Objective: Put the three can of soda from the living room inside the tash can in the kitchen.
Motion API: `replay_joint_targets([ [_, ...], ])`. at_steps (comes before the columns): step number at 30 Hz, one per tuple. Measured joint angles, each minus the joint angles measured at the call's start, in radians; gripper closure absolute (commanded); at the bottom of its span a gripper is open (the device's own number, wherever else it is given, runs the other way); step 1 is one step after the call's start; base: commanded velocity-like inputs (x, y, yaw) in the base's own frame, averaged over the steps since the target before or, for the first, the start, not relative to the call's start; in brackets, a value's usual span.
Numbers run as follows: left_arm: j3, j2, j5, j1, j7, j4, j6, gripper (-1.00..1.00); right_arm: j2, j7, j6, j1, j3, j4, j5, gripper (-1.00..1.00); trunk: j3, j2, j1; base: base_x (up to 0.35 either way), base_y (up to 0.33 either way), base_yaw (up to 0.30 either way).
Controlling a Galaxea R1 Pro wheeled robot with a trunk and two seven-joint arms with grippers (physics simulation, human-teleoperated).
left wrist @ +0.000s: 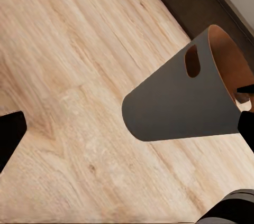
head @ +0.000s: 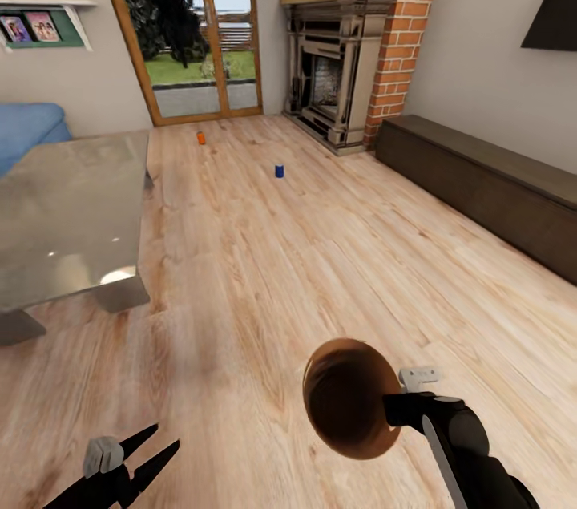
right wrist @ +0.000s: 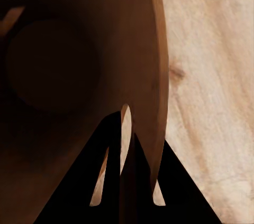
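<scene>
Facing pale wood plank floor [head: 320, 252], red-brick fireplace [head: 344, 60], glass-topped low table [head: 68, 212]; orange soda can [head: 200, 138] and blue soda can [head: 279, 171] standing apart. Right gripper [head: 394, 405] pinching rim of grey tapered bucket with copper-brown inside [head: 349, 397], tilted sideways above floor. Left gripper [head: 148, 449] hanging low, fingers spread, holding nothing.

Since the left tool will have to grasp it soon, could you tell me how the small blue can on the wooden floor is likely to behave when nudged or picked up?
The small blue cylindrical can stands upright and free on the smooth wooden floor, so an off-centre nudge would probably tip it. Once down, its round body would likely roll. It looks small and probably light, easy to knock away.
</scene>
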State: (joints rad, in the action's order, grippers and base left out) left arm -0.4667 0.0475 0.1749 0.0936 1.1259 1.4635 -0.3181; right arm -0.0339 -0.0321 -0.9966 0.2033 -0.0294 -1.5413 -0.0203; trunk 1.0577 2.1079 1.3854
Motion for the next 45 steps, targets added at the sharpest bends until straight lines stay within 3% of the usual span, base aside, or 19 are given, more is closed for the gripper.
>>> replay_joint_targets([
  [8,0.000,0.000,0.000,0.000,0.005,0.000,0.001,-1.00,0.000,0.000,0.000,0.000,0.000,0.000,0.009,1.00,0.004,0.000,0.000,-0.140,0.207,0.285],
  [16,0.000,0.000,-0.001,0.000,0.006,-0.009,0.001,-1.00,0.000,0.000,0.000,-0.001,0.001,0.000,-0.009,1.00,0.008,0.000,0.000,0.003,0.114,0.285],
  [23,0.002,0.039,0.001,0.000,0.007,-0.040,-0.001,-1.00,0.000,0.000,0.001,-0.001,0.000,0.001,-0.001,1.00,0.012,0.000,0.000,0.101,0.278,0.285],
  [27,0.003,0.046,0.001,0.000,0.007,-0.048,-0.001,-1.00,0.001,0.000,0.001,0.000,0.000,0.001,0.006,1.00,0.013,0.000,0.000,0.126,0.301,0.191],
  [45,0.002,0.049,0.002,0.000,0.008,-0.052,0.001,-1.00,0.001,0.000,0.001,0.000,0.000,0.001,0.001,1.00,0.002,0.000,0.000,0.119,0.295,-0.124],
])
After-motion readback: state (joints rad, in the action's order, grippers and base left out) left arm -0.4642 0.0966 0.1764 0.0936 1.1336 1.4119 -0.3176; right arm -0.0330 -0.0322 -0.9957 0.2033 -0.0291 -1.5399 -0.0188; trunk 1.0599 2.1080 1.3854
